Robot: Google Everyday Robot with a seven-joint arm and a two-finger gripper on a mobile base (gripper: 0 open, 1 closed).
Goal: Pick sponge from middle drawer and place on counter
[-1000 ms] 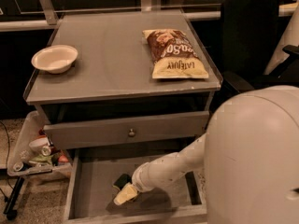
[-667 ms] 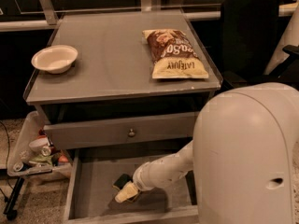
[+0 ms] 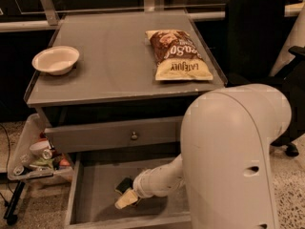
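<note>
The middle drawer stands pulled open below the counter. The sponge lies on its grey floor near the middle, with its dark green face and pale yellow foam showing. My arm reaches down into the drawer from the right. My gripper is at the sponge, at the end of the white forearm. The forearm hides its contact with the sponge. The large white arm housing fills the lower right of the view.
A white bowl sits on the counter's left side and a brown-and-yellow chip bag on its right. A shut drawer front with a round knob is above the open drawer. A cluttered tray stands at left and a black chair at right.
The white arm housing has moved left and uncovers some floor at the far right. The gripper stays at the sponge in the drawer.
</note>
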